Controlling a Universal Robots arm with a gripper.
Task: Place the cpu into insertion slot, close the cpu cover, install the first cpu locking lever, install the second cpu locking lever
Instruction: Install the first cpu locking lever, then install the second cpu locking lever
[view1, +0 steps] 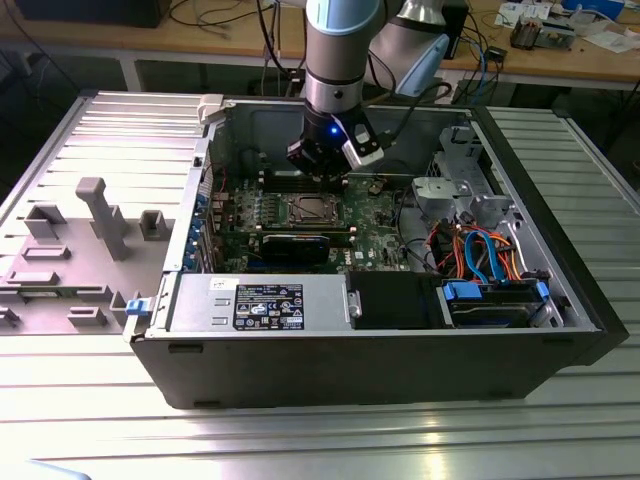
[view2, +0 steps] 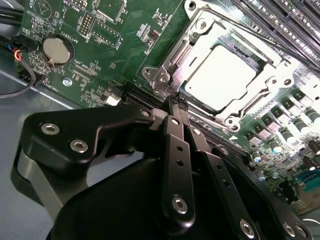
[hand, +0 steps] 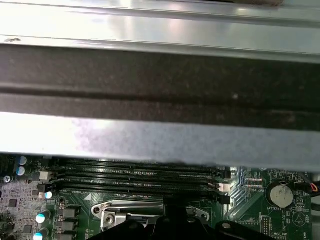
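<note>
Silver-topped, the cpu (view2: 226, 75) lies flat inside the insertion slot (view2: 197, 97) on the green motherboard (view2: 115, 45), and I see the cpu cover (view2: 192, 47) folded down around it, its square window framing the chip. In the exterior view the same socket (view1: 305, 209) sits near the middle of the board, inside the open computer case (view1: 380, 370).

My gripper (view2: 176, 102) hangs just beside the slot's near corner in the second wrist view, its two black fingers (view2: 172, 130) pressed together with nothing between them, tips close to the socket frame; I cannot tell whether they touch it. In the exterior view the gripper (view1: 322, 170) hovers just above the slot, under the arm's wrist with its blue light.

Beyond the slot, long narrow memory slots (hand: 135, 177) run parallel to its far edge in the first wrist view, with the grey wall of the case (hand: 160, 135) rising behind them. A round coin battery (view2: 55, 50) sits on the board away from the slot, past the cover's corner. A long black card (view1: 296, 246) stands on the slot's near side in the exterior view, and further off a grey power supply (view1: 255, 305) with a label, then blue and orange cables (view1: 480, 255) by the drive bay.
</note>
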